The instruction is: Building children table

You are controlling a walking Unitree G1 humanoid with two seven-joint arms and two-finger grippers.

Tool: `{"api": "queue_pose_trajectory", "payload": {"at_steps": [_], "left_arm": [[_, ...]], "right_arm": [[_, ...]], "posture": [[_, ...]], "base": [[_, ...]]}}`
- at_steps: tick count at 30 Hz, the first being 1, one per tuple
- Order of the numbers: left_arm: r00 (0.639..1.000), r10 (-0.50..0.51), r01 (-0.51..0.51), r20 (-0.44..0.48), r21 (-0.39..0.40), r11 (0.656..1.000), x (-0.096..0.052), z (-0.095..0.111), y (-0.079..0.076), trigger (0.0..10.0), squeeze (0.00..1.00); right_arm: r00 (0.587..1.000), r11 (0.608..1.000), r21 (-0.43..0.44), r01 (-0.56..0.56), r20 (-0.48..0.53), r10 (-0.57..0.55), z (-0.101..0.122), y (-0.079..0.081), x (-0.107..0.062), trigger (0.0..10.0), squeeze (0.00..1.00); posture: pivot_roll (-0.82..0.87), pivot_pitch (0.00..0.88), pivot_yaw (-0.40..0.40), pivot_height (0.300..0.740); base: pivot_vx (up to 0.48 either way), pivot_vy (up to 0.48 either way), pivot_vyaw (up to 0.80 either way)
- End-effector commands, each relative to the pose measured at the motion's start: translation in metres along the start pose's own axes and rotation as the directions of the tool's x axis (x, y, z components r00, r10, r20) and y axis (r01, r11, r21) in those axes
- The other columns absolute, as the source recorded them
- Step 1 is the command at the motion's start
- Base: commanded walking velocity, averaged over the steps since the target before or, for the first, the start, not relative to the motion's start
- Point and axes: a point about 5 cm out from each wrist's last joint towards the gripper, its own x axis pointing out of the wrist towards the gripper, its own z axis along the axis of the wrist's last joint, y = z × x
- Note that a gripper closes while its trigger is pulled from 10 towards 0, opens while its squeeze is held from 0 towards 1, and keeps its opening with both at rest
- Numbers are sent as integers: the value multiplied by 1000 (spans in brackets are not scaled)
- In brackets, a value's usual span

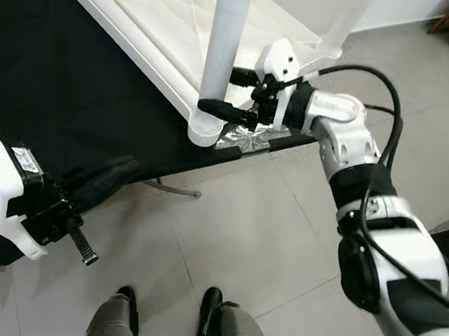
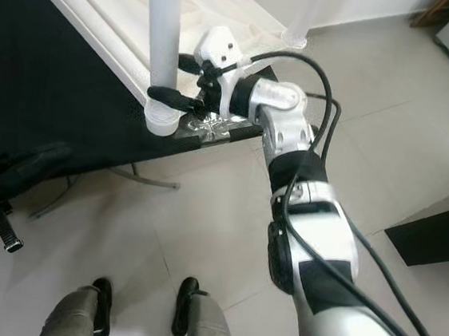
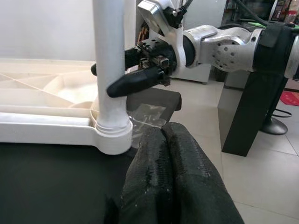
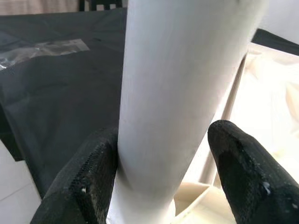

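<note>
A white children's table top (image 1: 144, 15) lies upside down on a black-covered table (image 1: 47, 93). A white table leg (image 1: 226, 40) stands upright in the near corner socket (image 1: 205, 127). My right gripper (image 1: 231, 92) is shut on this leg just above the socket, one finger (image 3: 135, 81) in front of it and one behind; the pads (image 4: 88, 182) press its sides. My left gripper (image 1: 124, 169) is low at the black table's near edge, shut on nothing, its fingertips (image 3: 161, 133) aimed at the socket. A second white leg (image 1: 348, 20) stands at the far corner.
A clear plastic bag (image 1: 244, 138) lies on the black table's corner beside the socket. The table's metal foot (image 1: 170, 186) rests on the grey tiled floor. My own feet (image 1: 209, 311) stand below. A dark cabinet (image 3: 247, 107) stands to the right.
</note>
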Motion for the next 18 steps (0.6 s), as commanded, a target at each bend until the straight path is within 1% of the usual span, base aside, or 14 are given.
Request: {"api": "queue_pose_trajectory", "payload": {"at_steps": [1, 5, 6, 8, 14, 18], "left_arm": [[1000, -14, 14, -8, -7, 1000, -2, 2, -4, 10000, 0], [1000, -7, 7, -14, -6, 1000, -4, 2, -4, 10000, 0], [1000, -3, 3, -15, -6, 1000, -5, 3, -5, 10000, 0], [1000, 1, -1, -16, -5, 1000, -5, 3, -5, 10000, 0], [1000, 7, -7, -18, -6, 1000, -6, 3, -6, 10000, 0], [1000, 10, -10, -19, -4, 1000, -6, 4, -5, 10000, 0]], "right_arm": [[1000, 1000, 3, 25, -14, -25, -4, -3, -4, 10000, 0], [1000, 1000, -2, -12, -27, 12, -7, -1, -2, 10000, 0], [999, 999, 9, -37, -28, 38, -10, 2, -1, 0, 0], [997, 996, 41, -79, -10, 80, -12, 5, 2, 0, 0], [993, 991, 67, -120, 29, 118, -6, 5, 5, 0, 0], [995, 993, 66, -97, 25, 96, -7, 2, 1, 0, 0]], "posture": [[149, 393, -148, 740], [150, 395, -149, 740], [142, 404, -165, 740], [136, 403, -171, 740], [133, 404, -171, 740], [128, 401, -170, 740]], "base": [[0, 0, 0], [0, 0, 0], [0, 0, 0], [0, 0, 0], [0, 0, 0], [0, 0, 0]]}}
